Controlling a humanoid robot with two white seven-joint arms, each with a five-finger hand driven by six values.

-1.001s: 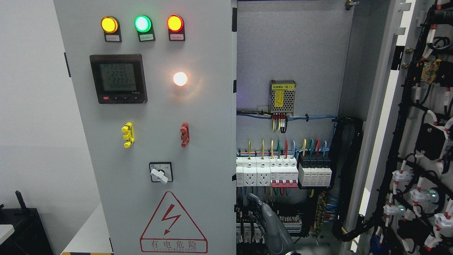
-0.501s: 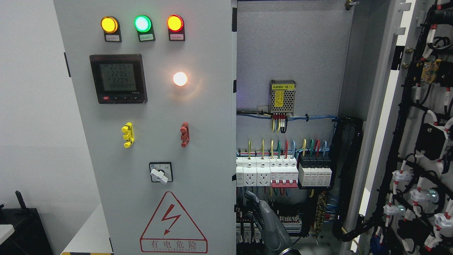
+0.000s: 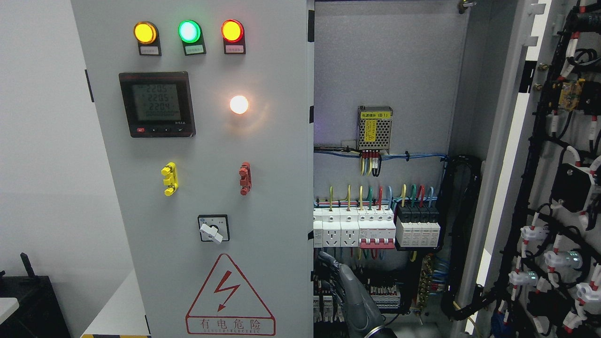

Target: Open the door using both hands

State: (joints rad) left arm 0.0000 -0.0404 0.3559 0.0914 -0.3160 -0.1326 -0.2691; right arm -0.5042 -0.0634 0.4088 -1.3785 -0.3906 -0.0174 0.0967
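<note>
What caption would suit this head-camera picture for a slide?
A grey robot hand reaches up beside the closed left door of an electrical cabinet whose right door hangs open.

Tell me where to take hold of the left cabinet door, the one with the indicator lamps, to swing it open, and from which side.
Grip the left door by its free vertical right edge, coming from the open cabinet interior on the right. The front is flat with no handle visible, so that exposed edge seems the only purchase. The hand already sits low beside it; its arm enters near the bottom middle, so which hand is unclear.
</note>
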